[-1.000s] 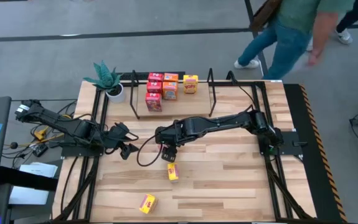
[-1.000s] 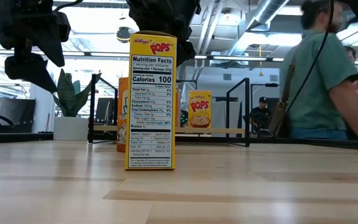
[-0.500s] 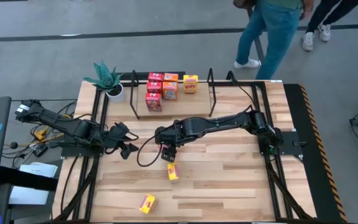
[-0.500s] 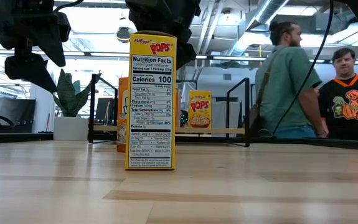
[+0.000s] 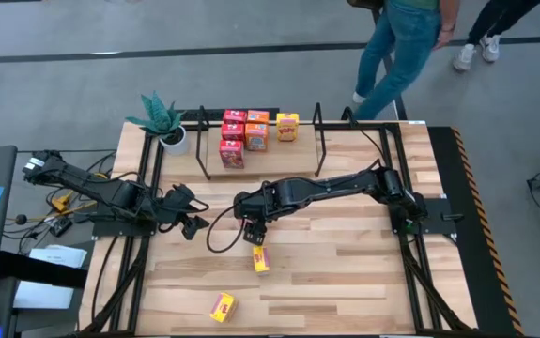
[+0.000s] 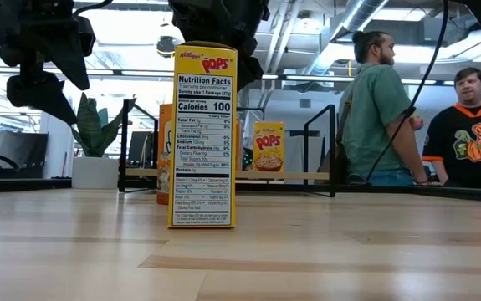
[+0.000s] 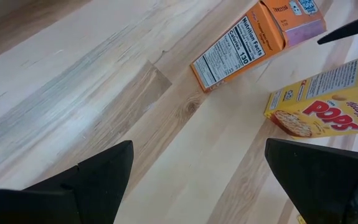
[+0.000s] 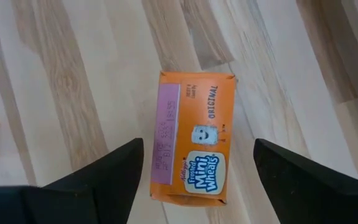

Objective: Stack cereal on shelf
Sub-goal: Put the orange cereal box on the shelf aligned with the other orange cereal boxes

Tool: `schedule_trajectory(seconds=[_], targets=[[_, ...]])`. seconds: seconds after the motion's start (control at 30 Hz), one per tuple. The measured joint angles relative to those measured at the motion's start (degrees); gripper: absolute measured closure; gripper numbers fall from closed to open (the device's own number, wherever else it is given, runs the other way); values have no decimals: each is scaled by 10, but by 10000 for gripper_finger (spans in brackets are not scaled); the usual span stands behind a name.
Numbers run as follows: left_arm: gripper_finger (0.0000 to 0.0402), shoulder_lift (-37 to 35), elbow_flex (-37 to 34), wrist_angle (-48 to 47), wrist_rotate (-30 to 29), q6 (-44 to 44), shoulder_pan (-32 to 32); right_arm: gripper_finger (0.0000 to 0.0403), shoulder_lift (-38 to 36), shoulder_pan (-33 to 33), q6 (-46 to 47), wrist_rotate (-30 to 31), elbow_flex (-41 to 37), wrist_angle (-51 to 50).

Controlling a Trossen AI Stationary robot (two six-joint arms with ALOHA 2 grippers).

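Hovering right gripper [image 8: 197, 186], fingers spread wide, straddles orange box [image 8: 194, 137] directly below (lined up for pinch); left gripper [image 7: 197, 186] spread, idle.

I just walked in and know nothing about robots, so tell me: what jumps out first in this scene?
The right arm's open claw hovers directly over an orange Mini-Wheats box standing mid-table, with a yellow Pops box just in front of it. At the table's far edge, the black wire shelf already holds a cluster of red, orange and yellow boxes. The left claw waits open at the left side.
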Motion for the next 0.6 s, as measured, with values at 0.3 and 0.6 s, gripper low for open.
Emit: schedule_trajectory(seconds=[0.3, 0.6], targets=[[47, 0, 0, 0, 0, -3, 0, 73, 0, -1, 3, 14, 0, 0], [47, 0, 0, 0, -12, -5, 0, 75, 0, -1, 4, 18, 0, -1]])
